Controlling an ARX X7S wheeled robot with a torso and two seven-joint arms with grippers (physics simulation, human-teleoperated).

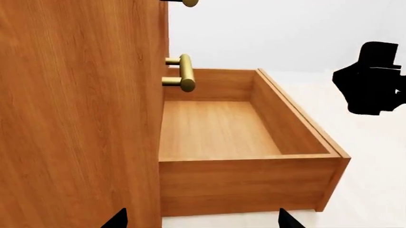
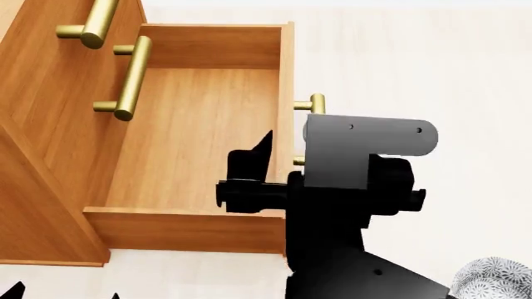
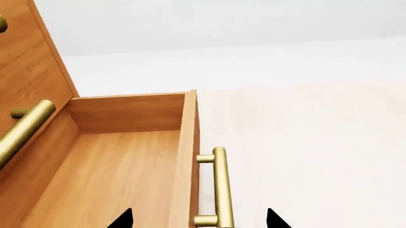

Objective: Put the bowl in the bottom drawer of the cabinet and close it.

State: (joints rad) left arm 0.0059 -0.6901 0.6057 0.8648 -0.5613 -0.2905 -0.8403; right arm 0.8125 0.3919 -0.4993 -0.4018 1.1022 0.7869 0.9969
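1. Drawer (image 2: pixel 199 124) of the cabinet (image 2: pixel 42 156): lowest of three, pulled fully out, its wooden floor bare; brass handle (image 3: pixel 219 185) on the front panel, two like handles on the closed fronts above it

2. Right gripper (image 2: pixel 268 163): hangs over the drawer's front edge, just beside the handle; the right wrist view shows its two dark fingertips (image 3: pixel 123 219) well apart with nothing between them, one over the drawer's inside and one past the handle, so the jaws stand wide and empty

3. Left gripper (image 1: pixel 199 218): near the drawer's side wall, tips spread apart at the frame edge, also wide and holding nothing

4. Bowl (image 2: pixel 494 279): patterned white, seen only at the lower corner of the head view, on the pale floor, outside the drawer and well apart from both grippers, partly cut off by the frame

5. Step in hand, as judged: opening appears done; fetching the bowl is not yet begun

6. Next move, as judged: the right arm, the nearer one, must leave the handle, swing back toward the bowl, grip its rim, then carry it over the front panel into the drawer before pushing the front shut
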